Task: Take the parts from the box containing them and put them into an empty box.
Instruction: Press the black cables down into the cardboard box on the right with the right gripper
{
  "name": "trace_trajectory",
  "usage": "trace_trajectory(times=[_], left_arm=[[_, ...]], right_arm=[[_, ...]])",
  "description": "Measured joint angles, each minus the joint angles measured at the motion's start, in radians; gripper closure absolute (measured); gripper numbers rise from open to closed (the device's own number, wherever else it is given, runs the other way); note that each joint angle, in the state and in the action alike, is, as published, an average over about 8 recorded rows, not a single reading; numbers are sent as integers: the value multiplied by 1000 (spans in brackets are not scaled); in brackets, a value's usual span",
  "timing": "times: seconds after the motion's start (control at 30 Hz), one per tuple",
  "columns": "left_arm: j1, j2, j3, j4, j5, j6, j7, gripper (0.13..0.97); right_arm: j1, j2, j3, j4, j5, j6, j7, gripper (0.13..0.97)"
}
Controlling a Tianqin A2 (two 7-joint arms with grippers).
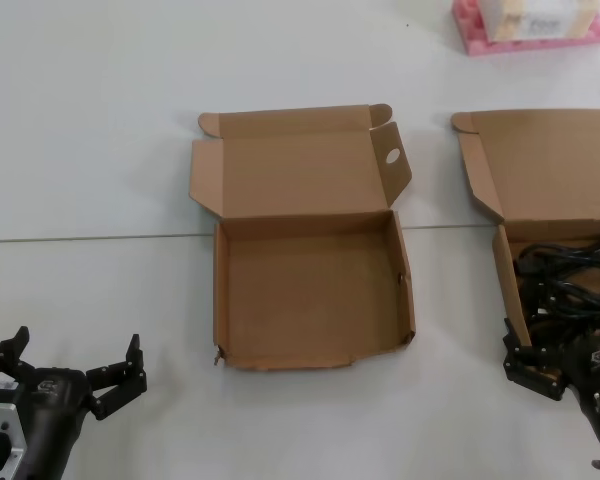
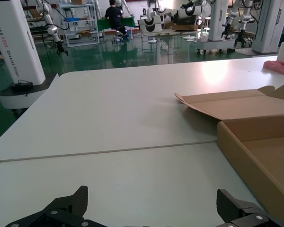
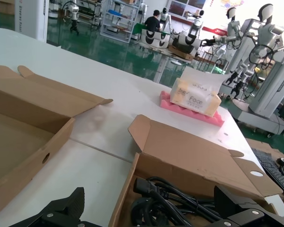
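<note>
- The white table [image 1: 100,120] is laid with two open cardboard mailer boxes — the empty box [image 1: 310,290] at the centre, its lid flap pierced by a round hole [image 1: 391,157], and the box containing them [image 1: 540,170] at the robot's right, partly cut off by the view's edge.
- The parts [image 1: 570,275], black coiled power cables with moulded plugs, are seen heaped inside the right-hand box; none has yet been moved across, so the first pick is judged to be in hand.
- The right gripper [image 1: 536,372] is held at the near edge of that box, fingers spread and nothing between them; in the right wrist view the cables [image 3: 175,198] lie just ahead of it.
- The next move is judged to call for a descent onto one bundle and a firm closure — tangled cords might drag a neighbour along.
- The left gripper [image 1: 75,372] is parked near the table's front left, jaws apart, empty.
- A pink foam tray [image 1: 530,35] bearing a pale pack stands well behind, clear of the path.
</note>
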Motion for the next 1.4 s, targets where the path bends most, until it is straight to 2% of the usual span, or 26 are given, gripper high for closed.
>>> trace_trajectory(times=[1.0,1.23,1.4], left_arm=[[0,0,0,0,0,0,0,132],[0,0,0,0,0,0,0,132],[0,0,0,0,0,0,0,132]], right_arm=[[-1,17,-5,-3,-7,16,0,129],[5,95,-24,-10,-8,83,0,129],[43,215,-116,-20,69,165,0,129]])
